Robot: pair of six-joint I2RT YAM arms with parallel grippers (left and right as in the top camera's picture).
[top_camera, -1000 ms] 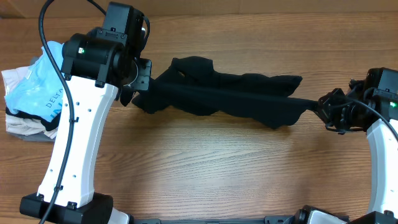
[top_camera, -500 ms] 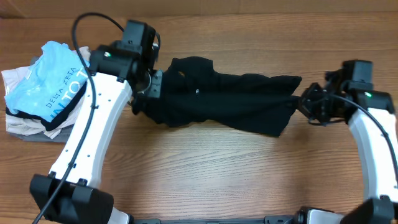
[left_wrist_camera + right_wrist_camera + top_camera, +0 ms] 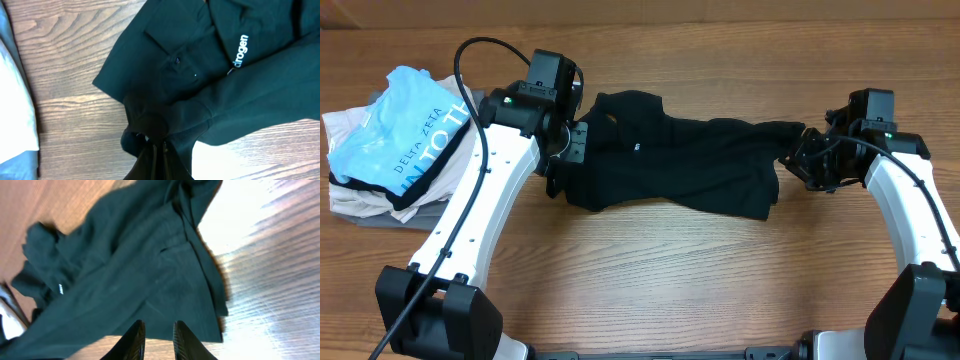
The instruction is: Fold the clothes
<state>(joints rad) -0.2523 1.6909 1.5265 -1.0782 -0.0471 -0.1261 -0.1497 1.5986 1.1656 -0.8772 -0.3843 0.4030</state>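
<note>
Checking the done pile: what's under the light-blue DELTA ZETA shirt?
A white folded garment, a black one and a grey one show beneath the light-blue printed shirt; anything else is covered.

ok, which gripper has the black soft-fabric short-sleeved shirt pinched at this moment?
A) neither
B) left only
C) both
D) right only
B: the left wrist view shows the left gripper shut on a bunched fold of the black soft-fabric short-sleeved shirt. The right wrist view shows the right gripper with its fingers apart and the fabric lying beyond them.
</note>
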